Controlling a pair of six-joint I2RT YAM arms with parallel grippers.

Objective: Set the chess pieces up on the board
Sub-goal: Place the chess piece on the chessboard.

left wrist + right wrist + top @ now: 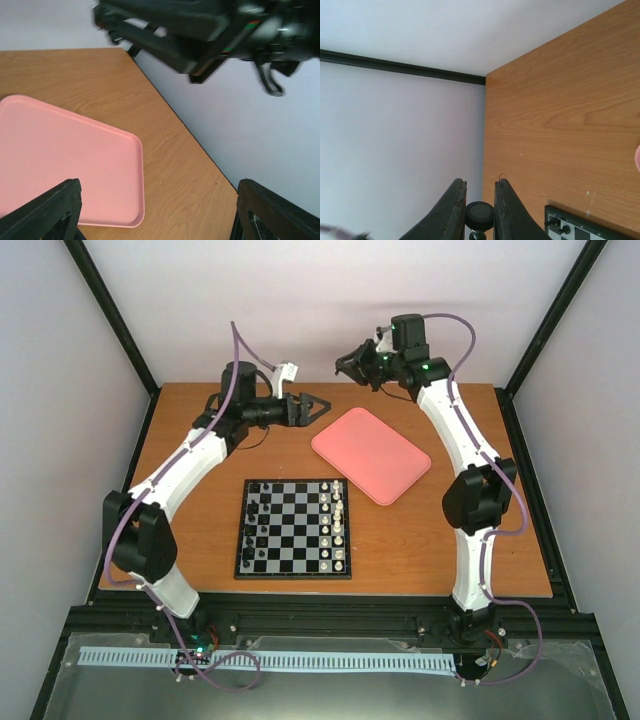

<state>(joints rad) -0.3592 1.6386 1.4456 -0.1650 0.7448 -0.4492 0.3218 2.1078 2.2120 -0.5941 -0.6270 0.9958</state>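
Observation:
The board (295,531) lies at mid-table, with black chess pieces (256,522) along its left side and white ones (338,525) along its right. My right gripper (343,364) hangs high over the far edge of the table. In the right wrist view it (480,196) is shut on a black chess piece (480,216), whose round base shows between the fingers. A corner of the board (580,229) shows at the bottom there. My left gripper (324,405) hovers left of the pink tray, open and empty, with its fingers (50,212) wide apart.
A pink tray (372,453) (65,155) sits at the right rear of the table, between the two arms. The right arm (200,30) crosses the top of the left wrist view. White walls and black frame posts enclose the table.

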